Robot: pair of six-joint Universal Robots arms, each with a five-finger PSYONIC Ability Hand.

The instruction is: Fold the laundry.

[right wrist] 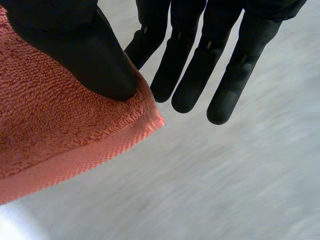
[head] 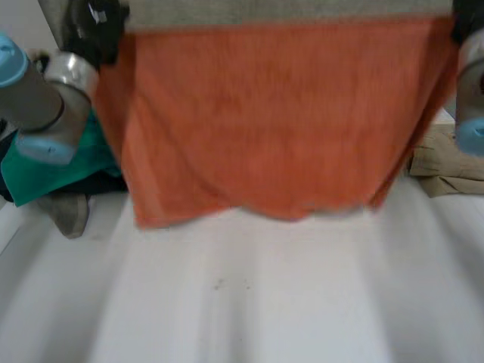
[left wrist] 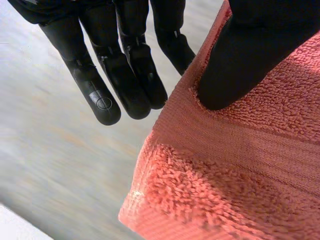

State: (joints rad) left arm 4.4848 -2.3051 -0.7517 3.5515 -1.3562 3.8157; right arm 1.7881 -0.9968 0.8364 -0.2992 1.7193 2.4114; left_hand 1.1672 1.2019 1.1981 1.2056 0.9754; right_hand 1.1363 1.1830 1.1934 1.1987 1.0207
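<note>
Two black robot hands hold an orange terry-cloth towel spread wide above a white desk, its front facing the head camera. The left hand has one upper corner and the right hand the other, so the towel hangs between them as a broad sheet with a wavy lower hem; whether that hem touches the desk cannot be told.

Seen from the left wrist, the left hand presses its thumb into the pile just beside the towel's banded edge, pinching the cloth, while its fingers run straight alongside the corner. Seen from the right wrist, the right hand clamps its thumb on the towel at the very corner in the same way, and its straight fingers extend past the edge over the desk.

The grey left arm with its light-blue cap stands before a crumpled green cloth at the desk's left side, with a grey sock-shaped piece lying just in front of it. At the right side, below the right arm, lies a creased beige garment, partly hidden behind the towel's edge
</note>
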